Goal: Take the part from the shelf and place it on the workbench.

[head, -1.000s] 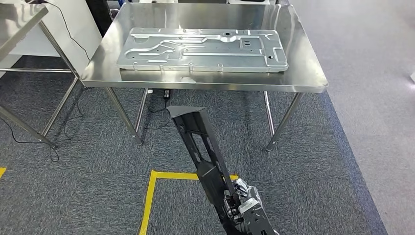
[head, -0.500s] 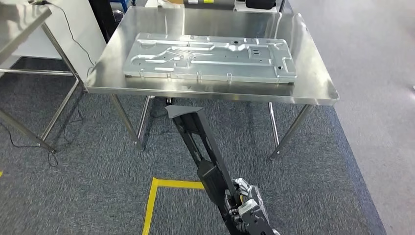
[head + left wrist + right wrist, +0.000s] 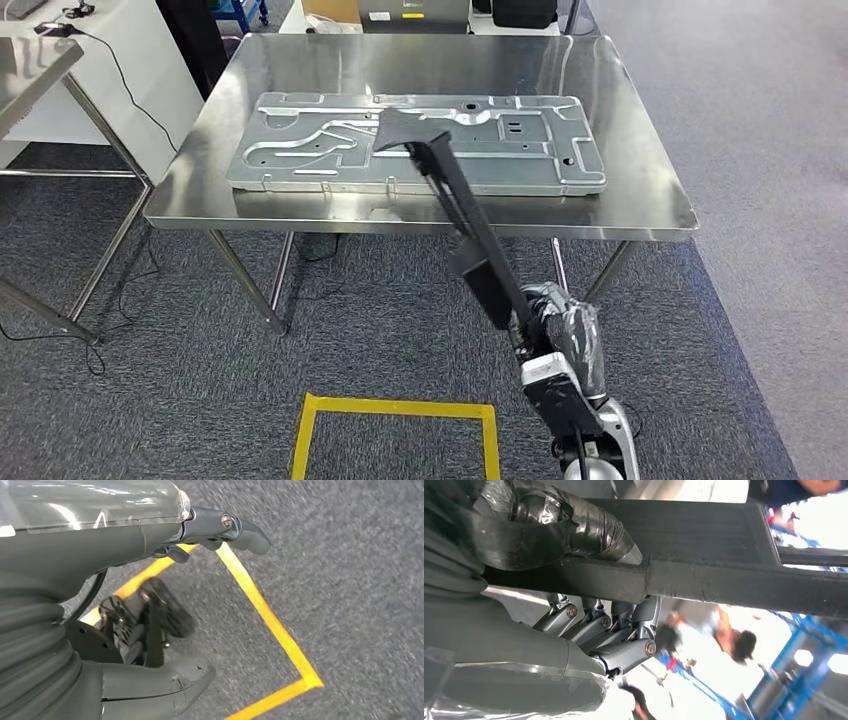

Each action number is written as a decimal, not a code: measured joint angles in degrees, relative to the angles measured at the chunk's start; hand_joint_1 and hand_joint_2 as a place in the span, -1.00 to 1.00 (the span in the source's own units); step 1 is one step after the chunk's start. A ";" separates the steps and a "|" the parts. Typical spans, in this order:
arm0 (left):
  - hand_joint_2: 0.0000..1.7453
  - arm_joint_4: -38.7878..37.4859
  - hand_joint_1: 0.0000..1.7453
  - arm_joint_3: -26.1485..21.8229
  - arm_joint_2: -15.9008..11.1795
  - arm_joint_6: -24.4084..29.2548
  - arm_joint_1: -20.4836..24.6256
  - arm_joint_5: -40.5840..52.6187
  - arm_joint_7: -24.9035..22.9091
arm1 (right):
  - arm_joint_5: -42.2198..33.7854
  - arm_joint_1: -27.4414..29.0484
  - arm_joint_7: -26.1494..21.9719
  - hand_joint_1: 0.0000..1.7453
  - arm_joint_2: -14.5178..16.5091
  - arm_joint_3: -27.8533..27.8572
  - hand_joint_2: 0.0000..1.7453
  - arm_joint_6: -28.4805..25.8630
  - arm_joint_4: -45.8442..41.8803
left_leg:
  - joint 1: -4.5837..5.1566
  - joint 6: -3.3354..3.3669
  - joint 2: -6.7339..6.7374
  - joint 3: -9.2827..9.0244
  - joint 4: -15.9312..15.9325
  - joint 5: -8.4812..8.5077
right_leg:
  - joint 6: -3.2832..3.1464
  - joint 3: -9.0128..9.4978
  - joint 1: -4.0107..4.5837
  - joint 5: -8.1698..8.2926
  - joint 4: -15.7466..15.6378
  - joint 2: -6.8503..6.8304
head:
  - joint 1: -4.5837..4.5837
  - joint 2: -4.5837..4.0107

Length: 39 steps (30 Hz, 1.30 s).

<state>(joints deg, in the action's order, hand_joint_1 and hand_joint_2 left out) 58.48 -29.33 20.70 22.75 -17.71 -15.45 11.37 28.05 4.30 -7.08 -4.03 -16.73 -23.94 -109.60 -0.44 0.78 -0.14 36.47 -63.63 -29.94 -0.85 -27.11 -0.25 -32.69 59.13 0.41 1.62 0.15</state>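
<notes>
1. The right hand (image 3: 553,322) grips the long black part (image 3: 455,205) at its lower end, fingers (image 3: 599,630) wrapped around it.
2. The part's upper end is raised over the steel workbench (image 3: 640,190) and the grey stamped panel (image 3: 300,140).
3. The left hand (image 3: 150,600) hangs over grey carpet (image 3: 360,580), fingers spread, holding nothing.

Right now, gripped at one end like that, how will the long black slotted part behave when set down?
Likely stiff: the long black slotted part shows no sag while the right hand grips only its near end. Probably tip-heavy, since most of its length juts out unsupported. It may skid or clatter on the ribbed silver stamped panel or the bare steel workbench.
</notes>
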 joint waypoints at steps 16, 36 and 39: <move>1.00 0.15 -1.00 1.02 0.09 -1.88 -0.59 4.93 -0.08 | 17.83 -7.62 4.78 1.00 -2.37 5.01 1.00 -0.30 0.94 | -0.05 1.50 -0.81 -12.61 5.84 -4.22 | 2.02 -10.78 -0.13 6.47 2.88 -0.34 | 0.02 0.00; 1.00 -8.06 -1.00 -15.79 -0.03 -12.59 8.90 21.39 3.12 | 53.45 -27.58 11.62 1.00 -17.48 -13.92 1.00 7.94 15.85 | 0.22 1.60 -0.38 -0.74 4.45 5.01 | 2.30 0.42 -0.41 1.57 4.38 0.12 | 0.02 0.00; 1.00 -8.74 -1.00 -16.80 -0.02 -12.60 9.51 21.41 3.19 | 53.47 -28.35 11.67 1.00 -18.37 -14.70 1.00 7.81 16.69 | -0.06 2.17 -0.55 -4.66 6.38 3.31 | 2.80 -7.95 -0.55 1.19 14.42 -0.06 | 0.03 0.00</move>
<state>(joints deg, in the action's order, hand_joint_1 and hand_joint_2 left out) 49.74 -46.12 20.68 10.15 -8.20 5.97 14.56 81.52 -24.05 4.59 -22.40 -31.43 -16.13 -92.91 -0.50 2.95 -0.69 31.81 -57.25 -26.63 1.95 -35.06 -0.80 -31.50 73.55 0.35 1.64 0.15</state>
